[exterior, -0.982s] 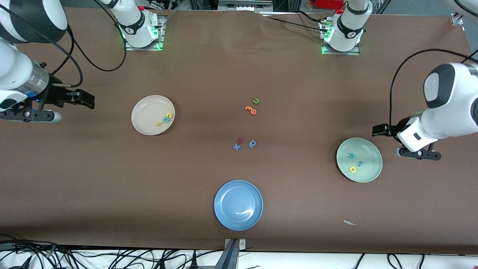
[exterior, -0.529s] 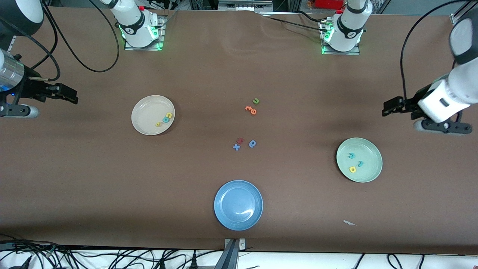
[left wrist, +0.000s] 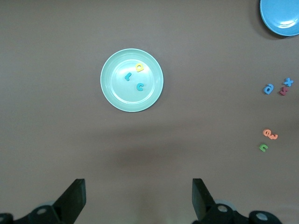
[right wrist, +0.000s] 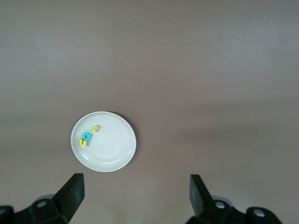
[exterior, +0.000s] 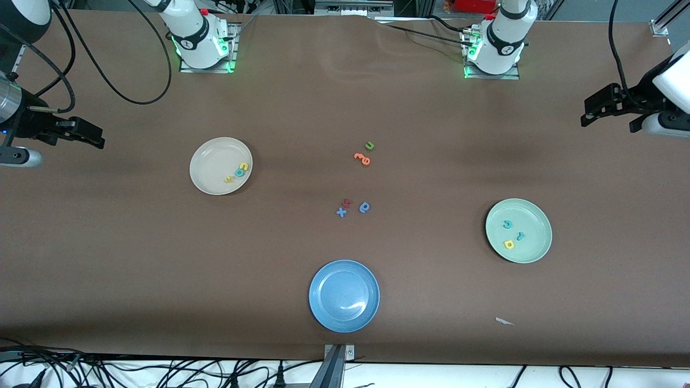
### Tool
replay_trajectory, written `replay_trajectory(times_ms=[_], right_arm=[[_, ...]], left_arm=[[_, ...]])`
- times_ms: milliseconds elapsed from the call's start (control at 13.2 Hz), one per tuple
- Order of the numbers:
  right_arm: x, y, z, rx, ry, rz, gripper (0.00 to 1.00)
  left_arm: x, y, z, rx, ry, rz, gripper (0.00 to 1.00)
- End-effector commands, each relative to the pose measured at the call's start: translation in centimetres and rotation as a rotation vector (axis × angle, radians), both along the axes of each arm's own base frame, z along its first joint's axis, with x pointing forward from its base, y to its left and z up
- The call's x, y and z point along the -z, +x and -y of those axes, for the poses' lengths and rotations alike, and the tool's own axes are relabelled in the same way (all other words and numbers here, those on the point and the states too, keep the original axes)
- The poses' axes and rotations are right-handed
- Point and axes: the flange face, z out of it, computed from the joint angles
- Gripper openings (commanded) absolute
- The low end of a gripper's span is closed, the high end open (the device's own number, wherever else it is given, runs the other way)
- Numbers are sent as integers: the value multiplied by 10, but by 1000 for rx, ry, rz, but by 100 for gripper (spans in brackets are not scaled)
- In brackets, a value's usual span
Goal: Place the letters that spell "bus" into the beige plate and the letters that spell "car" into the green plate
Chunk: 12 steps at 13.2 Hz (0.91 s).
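The beige plate (exterior: 207, 161) (right wrist: 114, 151) holds a yellow "u" (exterior: 243, 167), a teal "b" (exterior: 239, 173) and a yellow "s" (exterior: 228, 179). In the green plate (exterior: 533, 237) (left wrist: 117, 91) lie a teal "c" (exterior: 507, 224) (left wrist: 140, 86), a teal "r" (exterior: 520, 235) (left wrist: 128, 76) and a yellow "a" (exterior: 509, 244) (left wrist: 139, 68). My right gripper (exterior: 94, 137) (right wrist: 136, 193) hangs open and empty over bare table at the right arm's end. My left gripper (exterior: 593, 108) (left wrist: 138, 196) hangs open and empty over the left arm's end.
A blue plate (exterior: 344, 295) (left wrist: 280, 16) sits near the front camera. Mid-table lie loose letters: a green "u" (exterior: 369, 145), two orange ones (exterior: 362, 158), a red one (exterior: 347, 202), a blue "x" (exterior: 341, 212) and a blue "a" (exterior: 365, 207). A paper scrap (exterior: 504, 321) lies near the front edge.
Both arms have drawn back from the plates toward their ends of the table, the left gripper rising away from the green plate. Grippers stayed open; the letters have not moved.
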Motion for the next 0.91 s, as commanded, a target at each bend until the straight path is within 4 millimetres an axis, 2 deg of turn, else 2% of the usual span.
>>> replay_trajectory(times_ms=[0,831], right_arm=[[-7,-5,2,18,55,-21,100],[-9,-4,-11,-19,46,-12,100]], left_arm=[[5,4,-3,-5,16,-18,100],[4,6,-6,-8,14,-1,100]])
